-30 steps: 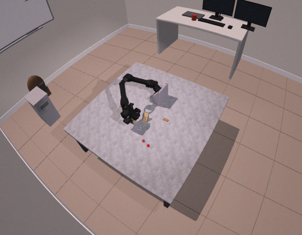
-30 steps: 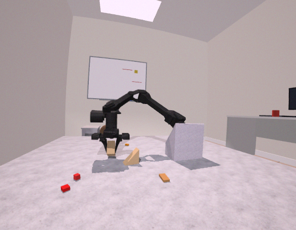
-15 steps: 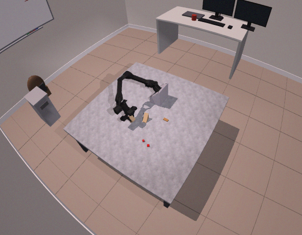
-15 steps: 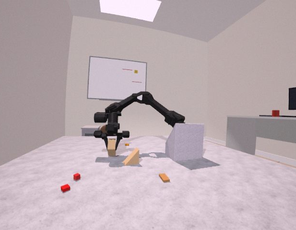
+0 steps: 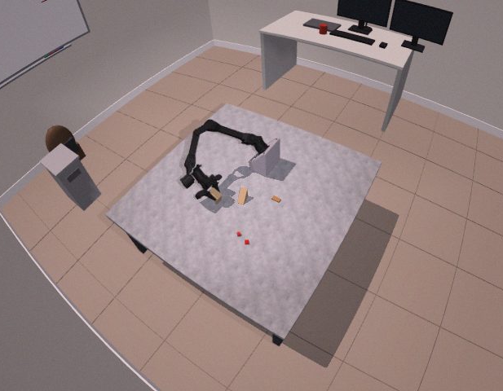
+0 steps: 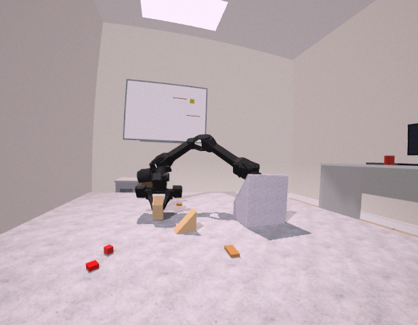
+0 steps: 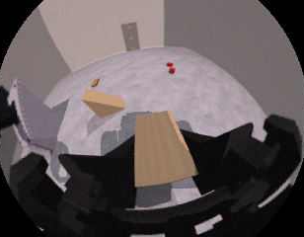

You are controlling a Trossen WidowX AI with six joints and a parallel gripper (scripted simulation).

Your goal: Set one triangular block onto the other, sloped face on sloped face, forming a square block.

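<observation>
Gripping one tan triangular block (image 6: 158, 207) betw. its fingers, the gripper (image 6: 158, 199) points down w/ jaws clamped on the block's upper part; whether the block's lower end touches the table (image 6: 307, 279) can't be told. Second triangular block (image 6: 185, 222) rests on the table just beside it, slope up, not touching. Small orange piece (image 6: 232, 250) and two red cubes (image 6: 99, 258) lie well apart. Grey wedge (image 6: 265, 201) holds the arm's base.

The top view looks down from high above; the exterior view sits low at the mottled grey desk (image 6: 307, 279); both share the desktop, while the wrist view looks closely along the jaws.
</observation>
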